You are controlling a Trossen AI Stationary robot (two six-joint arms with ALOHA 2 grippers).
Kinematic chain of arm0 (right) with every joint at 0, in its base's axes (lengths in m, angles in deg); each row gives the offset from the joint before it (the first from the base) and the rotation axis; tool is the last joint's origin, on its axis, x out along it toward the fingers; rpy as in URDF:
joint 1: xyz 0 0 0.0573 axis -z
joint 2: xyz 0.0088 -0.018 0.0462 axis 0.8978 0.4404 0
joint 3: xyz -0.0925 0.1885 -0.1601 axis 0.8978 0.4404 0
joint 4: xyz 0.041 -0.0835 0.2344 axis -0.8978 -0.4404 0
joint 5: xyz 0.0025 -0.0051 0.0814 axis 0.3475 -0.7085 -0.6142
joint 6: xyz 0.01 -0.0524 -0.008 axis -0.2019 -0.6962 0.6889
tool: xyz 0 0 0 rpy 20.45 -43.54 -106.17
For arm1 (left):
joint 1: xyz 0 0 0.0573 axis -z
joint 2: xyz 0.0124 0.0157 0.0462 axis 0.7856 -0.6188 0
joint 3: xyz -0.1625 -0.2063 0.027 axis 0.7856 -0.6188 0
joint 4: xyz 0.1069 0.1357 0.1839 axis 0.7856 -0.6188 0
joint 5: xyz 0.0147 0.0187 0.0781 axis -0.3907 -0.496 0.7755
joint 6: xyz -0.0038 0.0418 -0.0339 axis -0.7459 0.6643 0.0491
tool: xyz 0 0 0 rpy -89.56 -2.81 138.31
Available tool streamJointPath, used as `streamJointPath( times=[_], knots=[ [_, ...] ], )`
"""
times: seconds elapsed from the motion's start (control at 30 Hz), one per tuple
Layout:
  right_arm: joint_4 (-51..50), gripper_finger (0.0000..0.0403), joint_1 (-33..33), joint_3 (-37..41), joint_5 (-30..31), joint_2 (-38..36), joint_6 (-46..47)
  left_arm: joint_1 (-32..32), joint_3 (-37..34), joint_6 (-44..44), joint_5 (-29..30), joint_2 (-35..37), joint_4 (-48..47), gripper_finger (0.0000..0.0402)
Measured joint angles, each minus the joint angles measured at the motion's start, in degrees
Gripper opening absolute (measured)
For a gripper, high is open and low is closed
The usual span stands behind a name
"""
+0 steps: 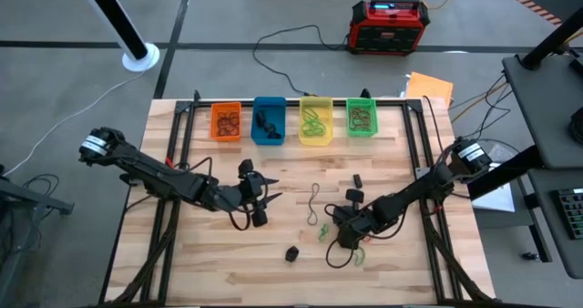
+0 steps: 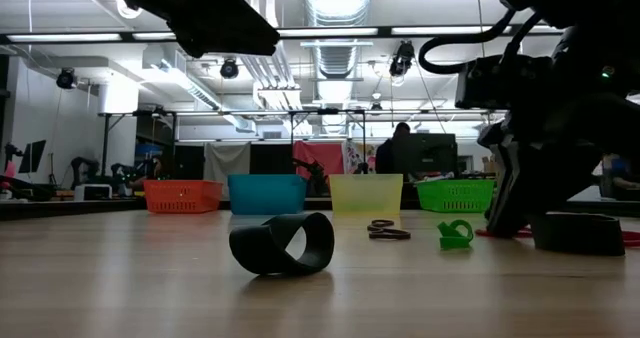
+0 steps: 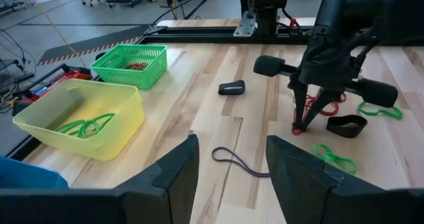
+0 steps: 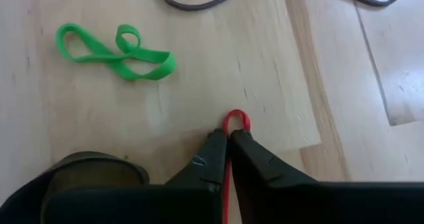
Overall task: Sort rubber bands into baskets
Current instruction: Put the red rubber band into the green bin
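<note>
Now a red rubber band (image 4: pixel 236 121) is pinched between the closed fingers of the right gripper (image 4: pixel 228 139) on the table (image 1: pixel 209 262) toward its front edge, the baskets (image 1: pixel 315 121) lined along the far edge; the left gripper (image 3: pixel 228 174) is held apart, empty.

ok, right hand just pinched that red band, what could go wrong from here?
1. The right hand is shut on the red rubber band by a thin edge at its fingertips only; the band may slip out on the lift.
2. A green rubber band and a wide black band lie close by; they could be dragged along.
</note>
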Motion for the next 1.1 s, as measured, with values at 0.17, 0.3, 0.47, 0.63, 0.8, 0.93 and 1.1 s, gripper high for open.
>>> streamJointPath(
  times=[0.17, 0.3, 0.47, 0.63, 0.8, 0.93, 1.1],
  knots=[
    [1.59, 0.0009, -0.04, 0.06, 2.28, -3.66, -2.40, 0.19, -0.03, 0.53, -0.02, -2.04, 2.05, 0.0160],
    [2.88, 0.0009, 0.23, 0.36, 6.61, -7.65, -5.13, 0.28, -0.03, 1.08, -0.04, -3.38, 4.07, 0.0160],
    [8.21, 0.0009, 0.46, 0.93, 10.32, -12.88, -9.76, 0.69, -0.03, 2.76, -0.09, -4.45, 7.37, 0.0160],
    [16.96, 0.0008, 1.56, 1.42, 12.70, -16.10, -17.11, 1.24, -0.03, 3.72, -0.55, -4.58, 8.63, 0.0160],
    [25.15, 0.0008, 2.79, 1.54, 12.58, -16.88, -25.66, 1.77, -0.03, 3.72, -0.53, -4.56, 8.72, 0.0160],
    [32.17, 0.0008, 3.61, 1.54, 12.49, -17.95, -31.48, 2.22, -0.03, 3.69, -0.55, -4.51, 8.99, 0.0160],
    [41.53, 0.0008, 4.85, 1.52, 9.55, -18.69, -38.57, 2.66, -0.03, 3.69, -0.55, -4.48, 11.50, 0.0160]
  ],
)
